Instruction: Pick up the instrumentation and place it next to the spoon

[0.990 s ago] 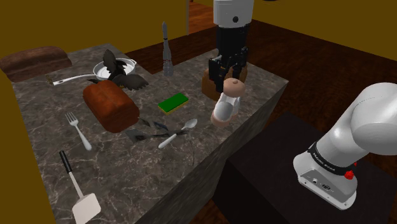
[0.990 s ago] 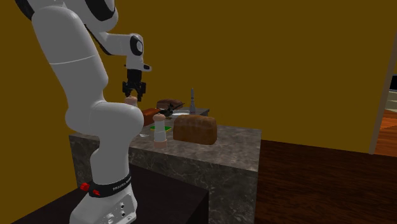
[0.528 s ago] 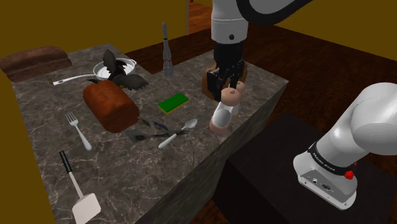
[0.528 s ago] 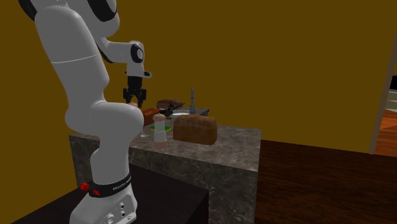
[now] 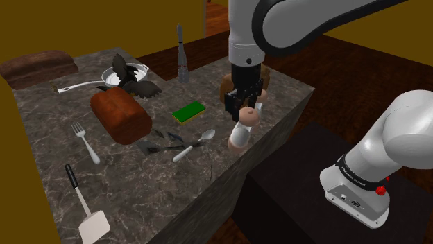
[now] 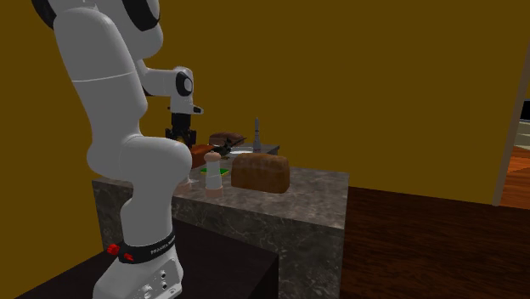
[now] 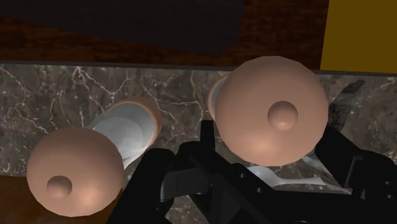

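A shaker with a round tan knobbed cap and a white body hangs tilted under my gripper. In the wrist view its cap sits between the two black fingers, and my gripper is shut on it. The shaker's base is low over the marble counter, just right of the spoon in the shoulder view and close to the counter's front edge. A second, similar shaker stands on the counter beside the held one, also in the second exterior view. There my gripper is partly behind the arm.
On the counter lie a green sponge, a brown loaf, a fork, a spatula, a pan and a grey upright tool. A brown lump sits behind the gripper. The dark stand is below the counter edge.
The gripper has come down and a little toward the shoulder view's left, carrying the shaker lower, closer to the counter and the spoon. The other shaker has not moved.
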Robot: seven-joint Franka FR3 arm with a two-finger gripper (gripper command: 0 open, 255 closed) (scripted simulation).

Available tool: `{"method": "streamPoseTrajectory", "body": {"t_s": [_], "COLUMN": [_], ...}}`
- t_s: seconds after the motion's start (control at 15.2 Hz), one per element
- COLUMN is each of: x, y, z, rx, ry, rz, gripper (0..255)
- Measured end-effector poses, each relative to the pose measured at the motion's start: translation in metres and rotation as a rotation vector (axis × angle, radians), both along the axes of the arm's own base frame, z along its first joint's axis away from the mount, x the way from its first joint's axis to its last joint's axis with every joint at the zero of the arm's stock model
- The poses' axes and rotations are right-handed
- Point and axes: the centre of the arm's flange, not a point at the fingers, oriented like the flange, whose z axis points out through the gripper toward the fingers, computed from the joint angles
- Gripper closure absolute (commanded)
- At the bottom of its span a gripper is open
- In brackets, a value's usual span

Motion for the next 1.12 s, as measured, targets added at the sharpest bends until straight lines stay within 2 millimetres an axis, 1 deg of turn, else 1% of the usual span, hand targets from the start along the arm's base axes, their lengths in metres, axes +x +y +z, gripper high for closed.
{"method": "streamPoseTrajectory", "body": {"t_s": [0.13,0.46,0.53,0.92,0.99,1.12], "x": [0.0,0.0,0.0,0.0,0.002,0.005], "y": [0.0,0.001,0.001,0.001,0.0,0.0], "z": [-0.004,-0.005,-0.006,-0.005,0.001,0.021], "rx": [0.0,0.0,0.0,0.0,0.001,0.001], "ry": [0.0,-0.001,-0.001,-0.001,-0.001,-0.002], "rz": [0.0,0.0,0.0,0.0,0.0,0.0], "gripper": [255,255,0,0,0,0]}}
